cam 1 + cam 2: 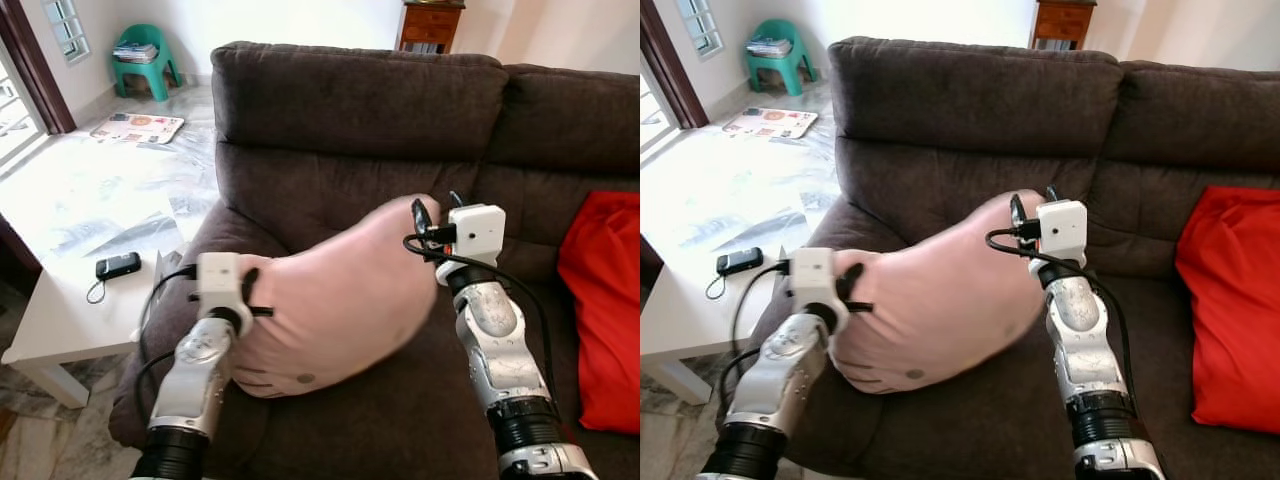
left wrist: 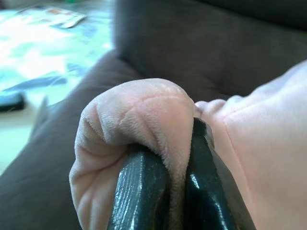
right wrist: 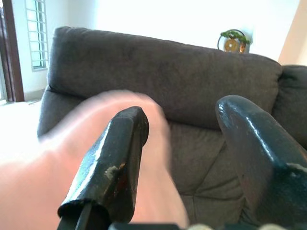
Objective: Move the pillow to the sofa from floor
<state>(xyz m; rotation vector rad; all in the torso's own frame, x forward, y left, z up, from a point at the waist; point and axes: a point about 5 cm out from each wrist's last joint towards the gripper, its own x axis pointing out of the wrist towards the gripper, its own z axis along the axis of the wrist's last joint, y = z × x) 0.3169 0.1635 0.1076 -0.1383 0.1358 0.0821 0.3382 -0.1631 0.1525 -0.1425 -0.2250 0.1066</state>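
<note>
My left gripper [image 2: 165, 187] has its jaws pinched tight on a fold at the corner of the pink pillow [image 1: 340, 300], which hangs over the seat of the dark brown sofa [image 1: 360, 110]. My right gripper [image 3: 192, 158] sits at the pillow's far end, jaws spread wide. I can read no writing anywhere.

pale pink plush pillow [image 1: 340, 300] with a small dark spot near its lower edge; dark brown sofa [image 1: 350, 110]; bright red cushion [image 1: 605, 310] at the right; silver arms with white wrist camera blocks and black fingers [image 2: 139, 191]; white side table [image 1: 70, 300] at the left carrying a black phone [image 1: 118, 265]; teal green stool [image 1: 145, 60] far left; reddish-brown wooden cabinet [image 1: 430, 25] behind; grey-veined white marble floor [image 1: 90, 190]
</note>
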